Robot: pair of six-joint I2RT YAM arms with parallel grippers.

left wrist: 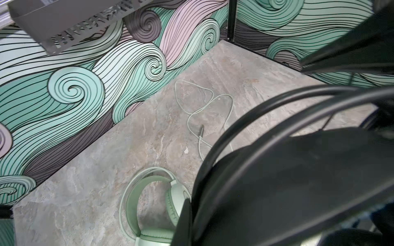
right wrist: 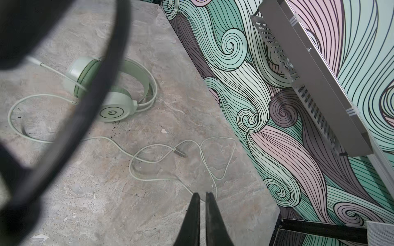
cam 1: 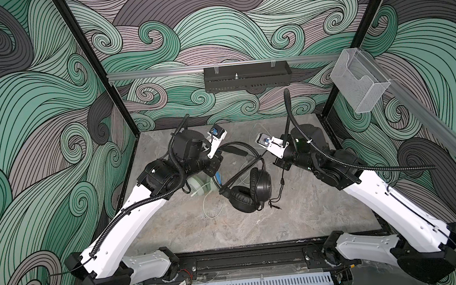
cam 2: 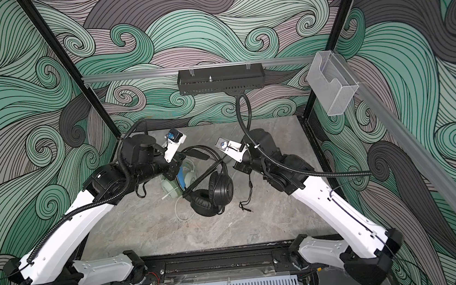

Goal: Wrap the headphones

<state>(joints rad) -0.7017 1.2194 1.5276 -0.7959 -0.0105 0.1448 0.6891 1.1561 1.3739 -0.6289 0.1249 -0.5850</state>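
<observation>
risk of tangling: black headset (cam 1: 254,189) gripped by its headband in clamped left gripper (cam 1: 217,169), just beside mint headset (right wrist: 115,108) lying on table (cam 1: 286,223). right gripper (right wrist: 202,196) barely parted, nothing between jaws. black cable (cam 1: 280,183) trailing loose near white cable (right wrist: 170,149); snagging likely if wound carelessly.

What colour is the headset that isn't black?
That headset is mint green and white, clearest in the right wrist view.

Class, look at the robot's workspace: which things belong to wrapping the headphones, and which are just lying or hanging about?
Belongs to the job:
- black headphones
- black cable

Just about:
- mint-green headphones
- white cable
- black perforated tray
- clear plastic box
- small white scrap
</observation>
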